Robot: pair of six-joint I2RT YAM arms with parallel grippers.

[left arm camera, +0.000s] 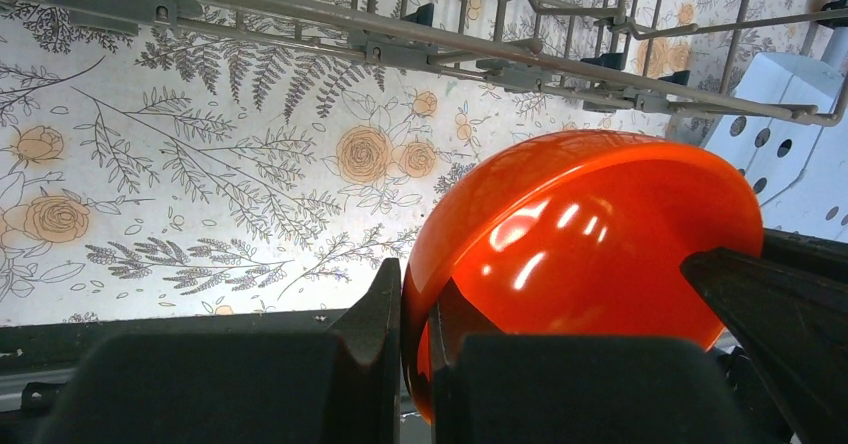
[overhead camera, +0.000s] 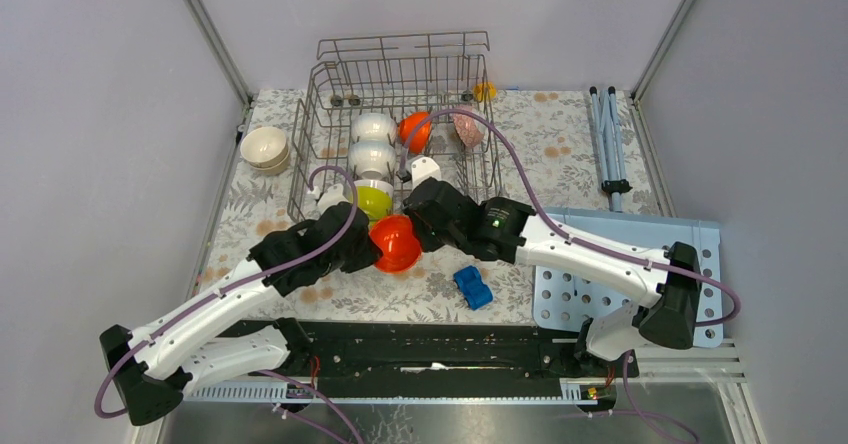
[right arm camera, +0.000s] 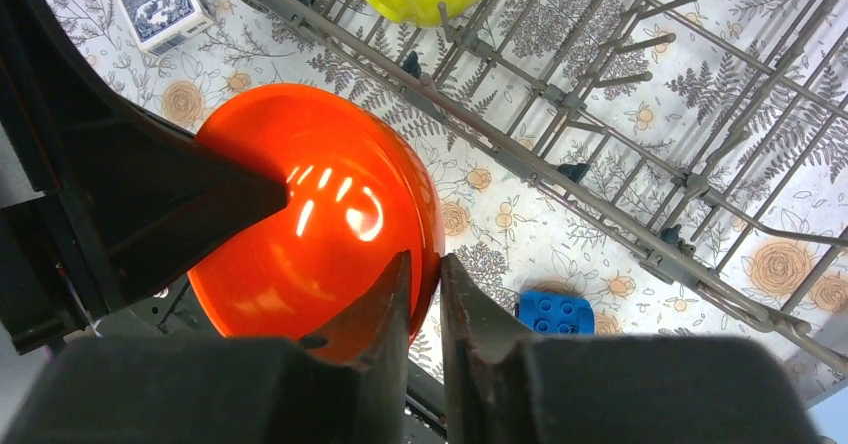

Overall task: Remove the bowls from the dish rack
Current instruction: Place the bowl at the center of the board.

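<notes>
Partway through, an orange bowl is pinched by its rim in both the left gripper and right gripper just outside the dish rack, where other bowls are left.

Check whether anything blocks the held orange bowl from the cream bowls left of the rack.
Yes: the dish rack's left side lies on the straight line from the orange bowl to the cream bowls. The left pincer and right pincer both pinch the bowl's rim.
</notes>
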